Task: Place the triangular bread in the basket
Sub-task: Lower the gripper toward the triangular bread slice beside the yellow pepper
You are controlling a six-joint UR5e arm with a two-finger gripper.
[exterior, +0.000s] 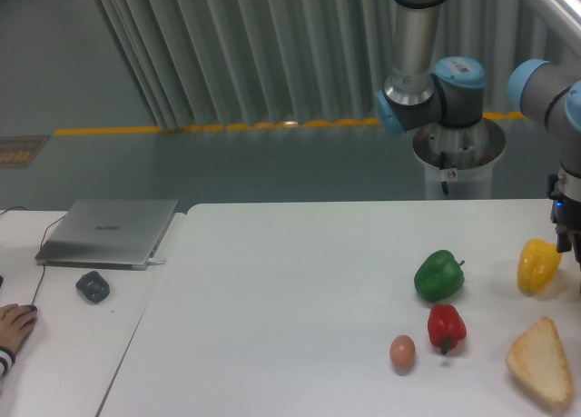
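Table (300, 281): a white top is seen filling the lower part of the view, with a seam down its left side where a second white desk (64, 344) is butted against it.
Bread (541, 361): the tan triangular slice is found lying flat at the table's 4 o'clock corner, browner along its crust, wholly inside the frame.
Yellow pepper (537, 264): set upright at 12 o'clock from the bread, near it but apart.
Green pepper (439, 275): placed at 9 o'clock from the yellow one, well apart.
Red pepper (446, 327): seen just beside the green one, at its 6 o'clock.
Egg (402, 352): a brown egg is stood near the red pepper, at its 8 o'clock.
Gripper (567, 240): only a dark sliver is caught at the right edge, at 1 o'clock from the yellow pepper; whether the fingers are apart or together cannot be told.
Arm (436, 90): grey tubes with blue joint caps are seen rising from a round pedestal behind the table.
Laptop (109, 232): closed, silver, laid on the left desk, a cable trailing from it.
Mouse (93, 286): dark, parked at 6 o'clock from the laptop.
Hand (14, 328): a person's hand is rested at the left edge.
Room: a grey ribbed wall is seen behind, a grey floor crossed by a yellow stripe (218, 126).
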